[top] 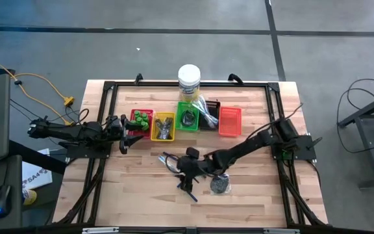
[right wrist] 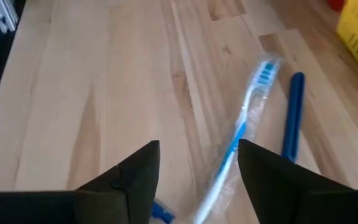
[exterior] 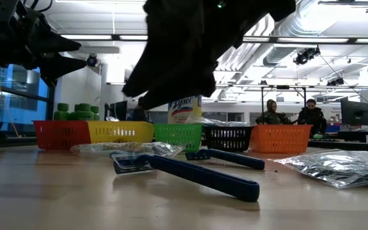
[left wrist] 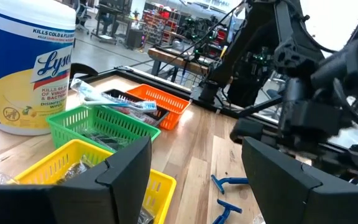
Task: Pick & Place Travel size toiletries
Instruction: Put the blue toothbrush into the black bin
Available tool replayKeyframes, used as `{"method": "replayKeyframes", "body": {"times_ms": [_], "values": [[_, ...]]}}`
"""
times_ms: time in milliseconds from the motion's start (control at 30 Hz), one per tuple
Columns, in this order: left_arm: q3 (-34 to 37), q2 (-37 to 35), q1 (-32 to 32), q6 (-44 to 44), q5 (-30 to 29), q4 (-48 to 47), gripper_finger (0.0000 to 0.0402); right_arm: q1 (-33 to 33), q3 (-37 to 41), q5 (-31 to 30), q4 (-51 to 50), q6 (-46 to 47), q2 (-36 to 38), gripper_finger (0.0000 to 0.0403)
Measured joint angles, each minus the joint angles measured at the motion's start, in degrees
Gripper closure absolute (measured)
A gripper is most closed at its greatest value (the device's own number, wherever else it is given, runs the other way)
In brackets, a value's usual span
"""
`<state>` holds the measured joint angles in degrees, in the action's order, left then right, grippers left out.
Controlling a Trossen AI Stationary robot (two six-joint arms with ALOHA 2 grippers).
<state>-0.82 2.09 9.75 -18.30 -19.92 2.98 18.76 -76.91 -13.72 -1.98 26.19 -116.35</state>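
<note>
- High view: right gripper (top: 188, 174) hovers mid-table, jaws apart, gripping nothing; sleeved toothbrush (right wrist: 241, 134) and blue razor (right wrist: 293, 115) lie on the wood below
- Left gripper (top: 126, 138) waits beside the red tray (top: 135, 134), jaws apart

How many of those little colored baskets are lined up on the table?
5, in a row in front of the white-lidded tub: red basket, yellow basket, green basket, black basket, orange basket.

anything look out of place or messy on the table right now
A few toiletries lie loose on the bare wood rather than in the trays: a clear-sleeved toothbrush, dark-blue razors and a shiny foil packet. The right hand hovers open over the toothbrush. Nothing looks spilled or broken.
</note>
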Motion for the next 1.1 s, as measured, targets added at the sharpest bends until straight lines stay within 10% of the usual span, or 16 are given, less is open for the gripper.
{"method": "replayKeyframes", "body": {"times_ms": [500,1100], "values": [[0.00,0.00,0.01,-0.01,0.00,-0.01,0.0160,2.03,-3.56,-11.61,-7.71,2.02,-4.07,0.0199],[0.00,0.00,0.00,0.01,0.00,0.01,0.0160,3.28,-3.54,-9.04,-8.16,5.61,-5.90,0.0199]]}}
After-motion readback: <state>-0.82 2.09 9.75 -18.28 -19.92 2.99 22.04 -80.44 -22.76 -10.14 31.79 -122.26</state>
